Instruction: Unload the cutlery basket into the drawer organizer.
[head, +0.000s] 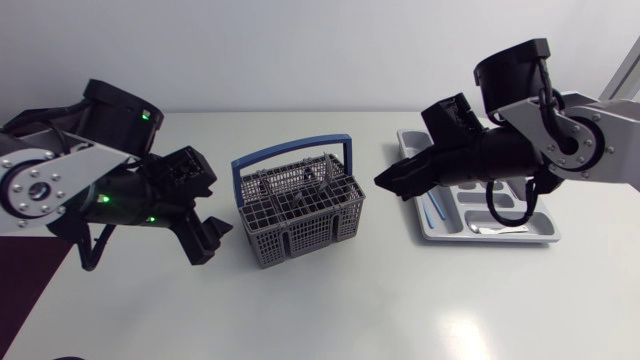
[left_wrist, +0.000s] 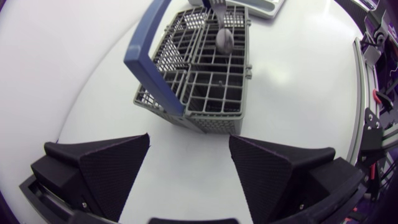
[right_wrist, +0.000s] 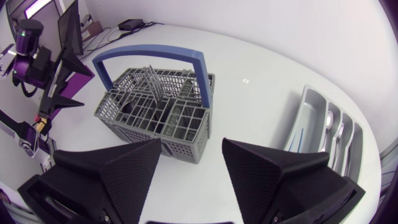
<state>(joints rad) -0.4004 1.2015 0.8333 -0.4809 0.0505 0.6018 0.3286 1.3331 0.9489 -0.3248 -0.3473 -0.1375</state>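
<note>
- The cutlery basket (head: 300, 238) (grey mesh, with a blue handle (head: 290, 155)) stands upright on the middle of the bench (head: 350, 310). It still holds cutlery, including a spoon (left_wrist: 224, 40) on the side away from the left gripper.
- The drawer organizer (head: 500, 238) lies near the basket on the right arm's side.
- The right gripper (head: 390, 185) hangs between basket and organizer, fingers spread and holding nothing.
- The left gripper (head: 208, 240) sits on the basket's opposite side, also spread and empty.
- Likely risks: the handle arches over the basket, so a descending gripper could snag it or tip the basket. Thin pieces could also slip from the broad fingers.
- Count: one basket, one organizer, two grippers. The organizer holds at least three pieces: a blue piece (right_wrist: 300, 134), a second spoon (right_wrist: 328, 121) and a fork (right_wrist: 339, 132). The basket's pieces are too tangled to count.
</note>
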